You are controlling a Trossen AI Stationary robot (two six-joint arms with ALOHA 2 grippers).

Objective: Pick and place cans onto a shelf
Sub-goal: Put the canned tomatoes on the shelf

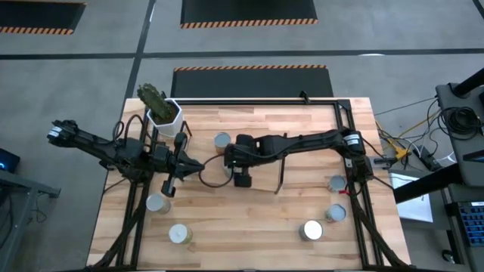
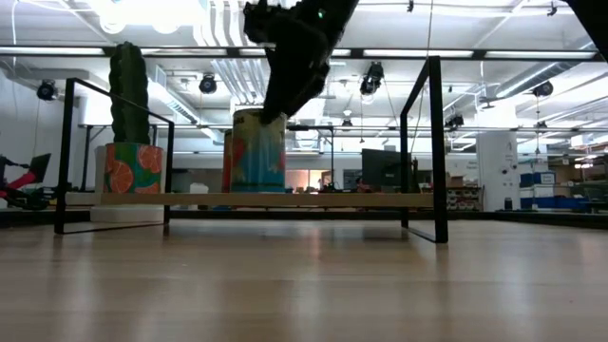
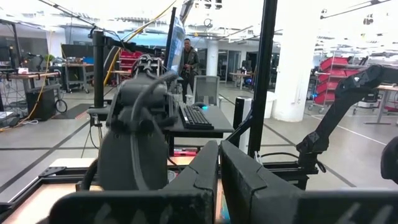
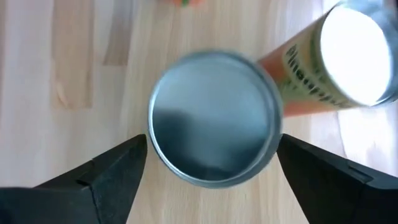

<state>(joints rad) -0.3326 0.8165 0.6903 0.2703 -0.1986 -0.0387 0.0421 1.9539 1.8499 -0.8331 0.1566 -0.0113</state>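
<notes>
Right gripper (image 4: 211, 171): dark two-finger gripper, pointing down over the shelf, fingers spread wide to either side of a can's round top, gripping nothing
Can under it (image 4: 214, 117): short silver-topped metal can standing upright on the shelf board, between the open fingers and apart from both
Second can on the shelf (image 1: 221, 140): silver-topped, just beside the right gripper on the plant pot's side; in the wrist view its orange label shows close beside the first can
Shelf (image 2: 285, 199): low light-wood board with thin black wire frames upright at each end, on the far half of the tabletop
Left gripper (image 1: 169, 186): dark two-finger gripper off the shelf's near-left end, fingers closed together and empty
Loose cans: two silver-topped ones (image 1: 156, 202) (image 1: 178, 234) near the left gripper, three (image 1: 336, 183) (image 1: 336, 214) (image 1: 312, 230) on the table off the shelf's right end
Plant pot (image 1: 164, 115): white hexagonal pot with a green cactus, at the shelf's left end
</notes>
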